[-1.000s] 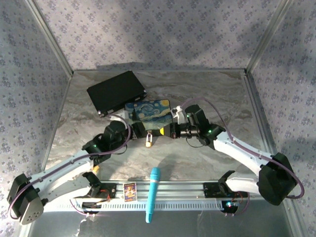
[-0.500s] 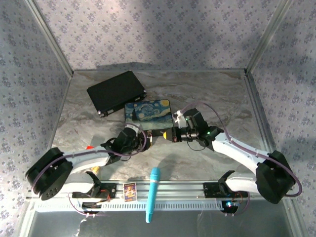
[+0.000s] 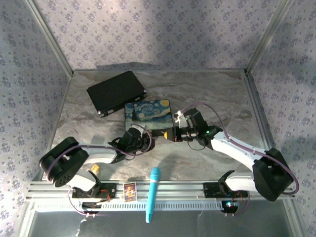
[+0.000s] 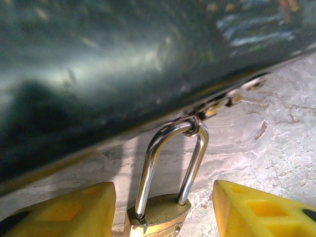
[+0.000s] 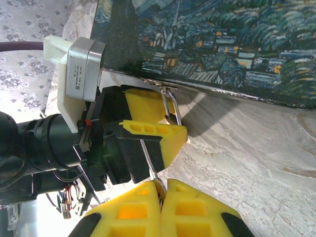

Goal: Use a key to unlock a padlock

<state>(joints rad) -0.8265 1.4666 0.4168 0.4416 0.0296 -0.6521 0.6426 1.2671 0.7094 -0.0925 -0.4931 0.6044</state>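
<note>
The padlock has a small brass body, and its silvery shackle is hooked through a ring on the edge of the blue swirl-painted box. My left gripper is open; its yellow fingers stand on either side of the lock body with a gap on each side. In the top view this gripper sits just in front of the box. My right gripper is shut on the key, whose thin blade points at the left gripper's fingers. The right gripper is just right of the left one.
A black case lies behind the painted box at the back left. A light-blue pen-like stick and a small card rest on the front rail. A yellow piece sits by the left arm's base.
The left arm has folded and swung, bringing its gripper right and around the padlock. The right gripper with the key has edged slightly towards it.
</note>
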